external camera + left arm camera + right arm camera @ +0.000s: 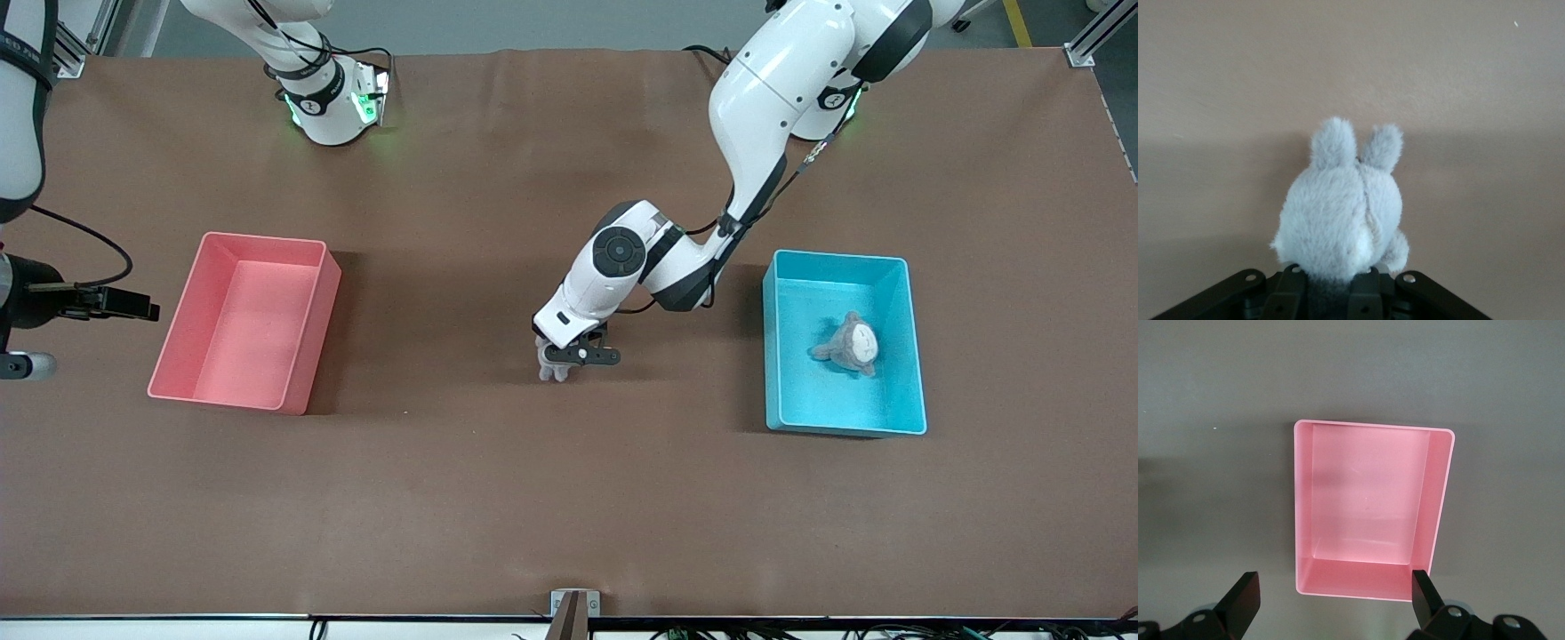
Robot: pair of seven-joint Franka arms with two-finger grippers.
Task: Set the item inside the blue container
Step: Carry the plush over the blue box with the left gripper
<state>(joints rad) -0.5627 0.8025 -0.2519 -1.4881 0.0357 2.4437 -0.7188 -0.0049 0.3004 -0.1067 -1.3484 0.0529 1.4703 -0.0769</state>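
Now that your left gripper (pixel 558 366) is clamped on the grey plush toy (pixel 1341 210) — right gripper (pixel 1331 597) waiting, fingers spread, above the pink bin (pixel 1368 507) — lift and carry it to the blue container (pixel 843 267).

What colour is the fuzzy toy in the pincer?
Pale blue-grey; the plush toy shows best in the left wrist view.

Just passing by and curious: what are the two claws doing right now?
Left gripper: shut on the grey plush, down at the table between the bins.
Right gripper: open, holding nothing, waiting above the pink bin.
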